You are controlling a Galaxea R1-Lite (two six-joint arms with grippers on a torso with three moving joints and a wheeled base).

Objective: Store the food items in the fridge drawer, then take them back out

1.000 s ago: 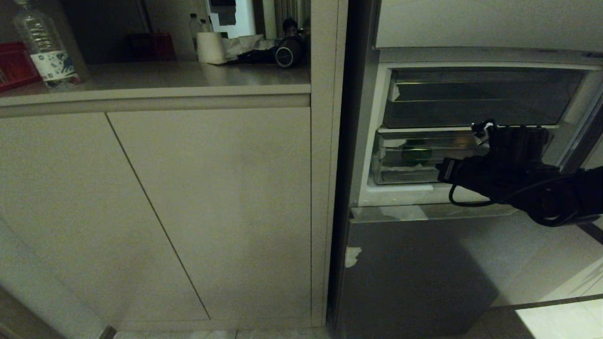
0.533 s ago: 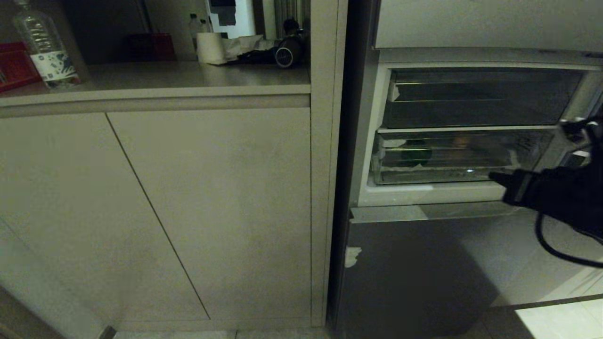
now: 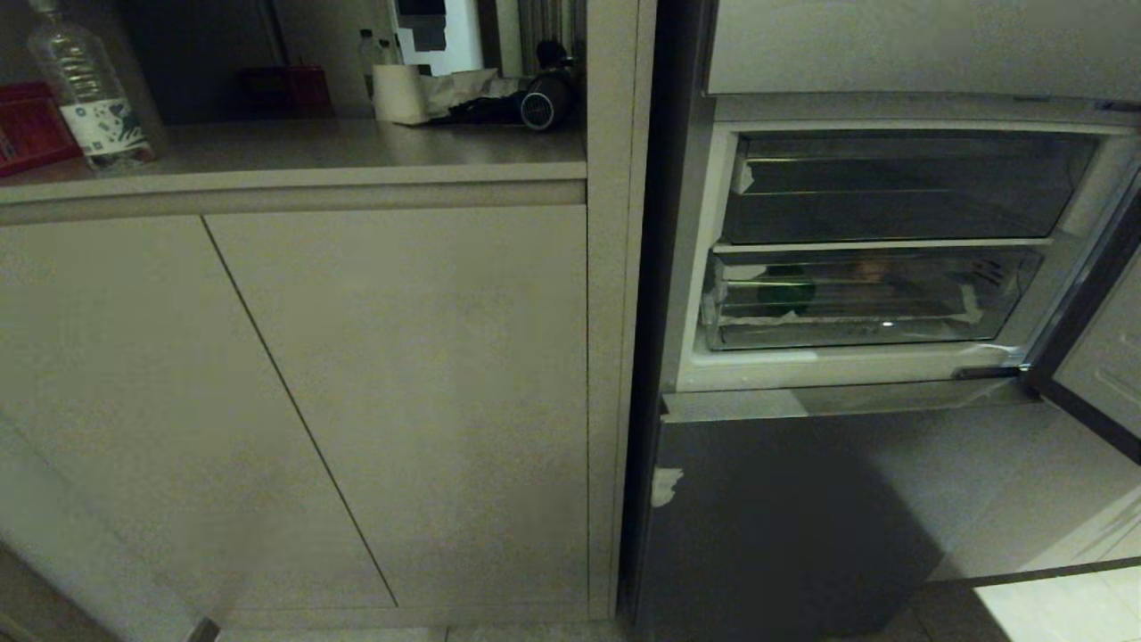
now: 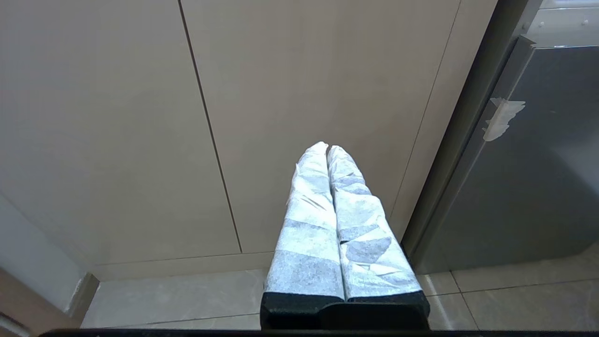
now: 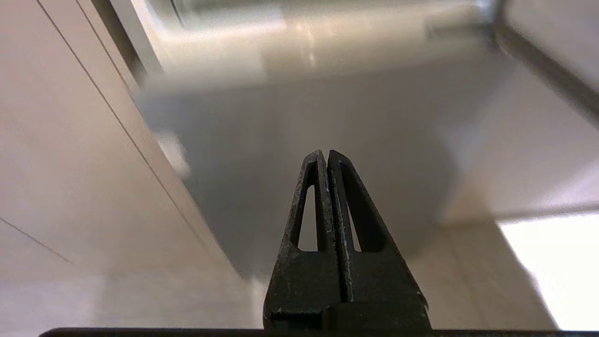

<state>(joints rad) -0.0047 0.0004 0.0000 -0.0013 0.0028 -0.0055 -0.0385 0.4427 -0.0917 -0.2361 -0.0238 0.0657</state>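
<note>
The fridge drawer (image 3: 874, 303), a clear ribbed bin, sits pushed into the open fridge under a darker bin (image 3: 900, 187). Through its front I see a green shape (image 3: 789, 290) and a faint brownish patch (image 3: 869, 267); I cannot tell whether either is one of the food items. Neither arm is in the head view. My right gripper (image 5: 326, 153) is shut and empty, low in front of the grey lower fridge panel (image 5: 304, 121). My left gripper (image 4: 327, 147), its fingers wrapped in white tape, is shut and empty, facing the beige cabinet door (image 4: 304, 93) near the floor.
The fridge door (image 3: 1101, 348) stands open at the right. Beige cabinets (image 3: 357, 401) fill the left, with a counter (image 3: 339, 147) above holding a water bottle (image 3: 85, 85), a paper roll (image 3: 398, 89) and dark clutter. Tiled floor (image 4: 187, 299) lies below.
My right arm has drawn back from in front of the fridge drawer, moving right until it left the head view. The drawer and the fridge have not moved.
</note>
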